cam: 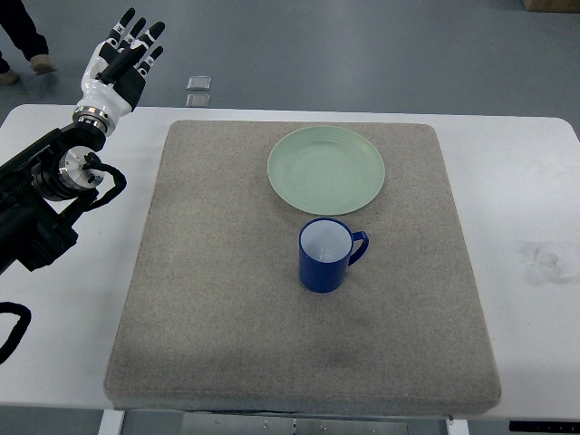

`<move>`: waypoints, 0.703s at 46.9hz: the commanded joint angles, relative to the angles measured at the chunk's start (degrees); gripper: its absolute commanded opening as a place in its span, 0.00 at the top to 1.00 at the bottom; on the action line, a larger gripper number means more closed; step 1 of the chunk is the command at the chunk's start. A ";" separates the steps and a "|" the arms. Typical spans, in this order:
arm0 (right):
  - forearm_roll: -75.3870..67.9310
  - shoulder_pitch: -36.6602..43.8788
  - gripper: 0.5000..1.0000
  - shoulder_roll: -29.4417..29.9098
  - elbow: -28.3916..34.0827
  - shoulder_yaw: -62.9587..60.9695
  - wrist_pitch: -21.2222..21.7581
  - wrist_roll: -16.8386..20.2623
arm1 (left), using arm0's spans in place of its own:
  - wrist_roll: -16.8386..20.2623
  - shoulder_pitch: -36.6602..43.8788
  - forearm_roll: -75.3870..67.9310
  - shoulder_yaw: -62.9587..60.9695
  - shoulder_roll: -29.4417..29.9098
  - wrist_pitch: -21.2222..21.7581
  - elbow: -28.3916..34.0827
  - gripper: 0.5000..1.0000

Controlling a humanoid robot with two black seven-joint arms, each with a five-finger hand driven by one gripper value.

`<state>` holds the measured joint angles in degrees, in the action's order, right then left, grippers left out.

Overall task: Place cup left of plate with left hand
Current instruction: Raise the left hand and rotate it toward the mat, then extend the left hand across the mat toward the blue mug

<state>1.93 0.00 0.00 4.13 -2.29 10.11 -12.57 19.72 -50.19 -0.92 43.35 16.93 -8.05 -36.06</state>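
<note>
White worktop (521,172) is carrying a grey mat (217,299); the blue cup (326,256) is standing upright just below the green plate (326,169). The left hand (120,62) is hovering far off, fingers spread (holding nothing), so reaching for the cup looks like step 1.

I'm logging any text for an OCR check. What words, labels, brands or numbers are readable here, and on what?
None can be read.
The blue cup and the green plate show no print.
The grey mat and white table are plain.
Two small squares on the floor beyond the table are too small to read.
The left hand bears no legible marking.
</note>
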 commanded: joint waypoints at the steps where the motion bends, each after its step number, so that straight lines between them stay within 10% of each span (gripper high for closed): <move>1: 0.00 0.00 0.14 0.00 0.00 0.00 0.00 0.00 | -0.04 -0.09 -0.22 -3.35 1.17 -2.49 -0.41 0.01; 33: 0.00 0.00 0.14 0.00 0.00 0.00 0.00 0.00 | 0.58 2.29 -15.86 -16.19 12.68 -18.93 -15.09 0.02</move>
<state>1.93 0.00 0.00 4.13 -2.29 10.11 -12.57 20.27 -48.09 -14.40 27.13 29.33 -25.66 -50.90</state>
